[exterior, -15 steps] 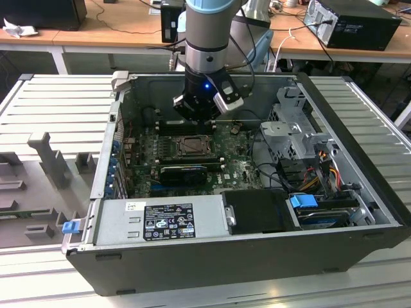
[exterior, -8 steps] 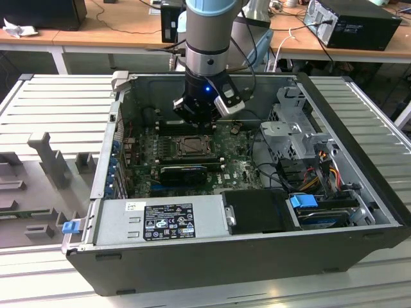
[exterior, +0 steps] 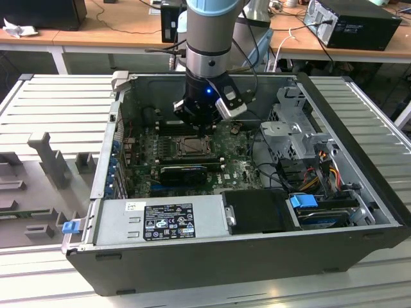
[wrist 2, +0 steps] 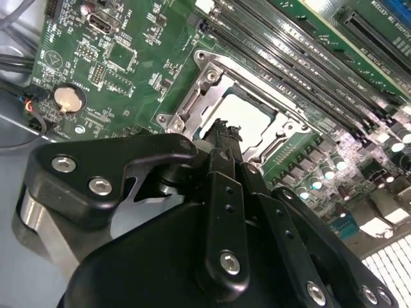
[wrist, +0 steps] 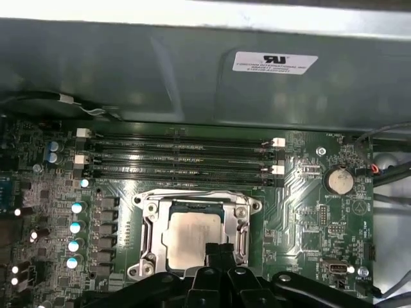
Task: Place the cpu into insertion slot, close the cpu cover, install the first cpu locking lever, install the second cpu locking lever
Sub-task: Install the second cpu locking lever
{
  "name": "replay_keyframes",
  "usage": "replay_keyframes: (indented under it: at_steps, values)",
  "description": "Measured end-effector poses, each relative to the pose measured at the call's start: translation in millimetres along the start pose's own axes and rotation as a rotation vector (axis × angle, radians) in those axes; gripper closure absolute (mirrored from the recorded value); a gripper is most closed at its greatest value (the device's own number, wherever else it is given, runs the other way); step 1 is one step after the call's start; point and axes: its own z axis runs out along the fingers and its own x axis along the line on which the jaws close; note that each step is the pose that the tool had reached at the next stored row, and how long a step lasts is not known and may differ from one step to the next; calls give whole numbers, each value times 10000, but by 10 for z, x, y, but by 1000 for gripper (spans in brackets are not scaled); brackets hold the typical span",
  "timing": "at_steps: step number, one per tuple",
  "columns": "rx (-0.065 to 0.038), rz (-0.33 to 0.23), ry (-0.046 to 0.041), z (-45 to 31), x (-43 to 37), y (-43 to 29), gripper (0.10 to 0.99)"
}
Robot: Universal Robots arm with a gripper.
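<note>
Case (exterior: pixel 359 160) first: we see a dark steel computer box lying open on a ribbed grey table (exterior: pixel 58 96), the arm (exterior: pixel 212 38) reaching down into it. Inside lies the green board (wrist: pixel 308 192), matt and crowded with small parts, with four long black memory slots (wrist: pixel 180 157) running beside the socket.

In both wrist views the cover (wrist: pixel 241 221) lies flat over the socket, a thin bright metal frame with a square opening. Through that opening shows the chip (wrist: pixel 192 234), a flat square with a dull silver-beige top, seated in its slot.

So we judge placing and closing as done, and the work to be at the locking levers; whether either lever is latched we cannot tell. A latch of this kind would call for a firm sideways and downward push on a thin wire, with little room for error.

The gripper (wrist: pixel 218 249) hangs just over the near edge of the cover, its black fingertips pressed together and holding nothing.
</note>
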Motion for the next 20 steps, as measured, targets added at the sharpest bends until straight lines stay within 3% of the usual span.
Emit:
replay_keyframes:
  at_steps: [12,17,20]
  values:
    - [4,0,2,-27,3,-63,980]
    - [-2,-3,0,-102,1,-62,980]
    - [1,0,0,-111,5,-147,980]
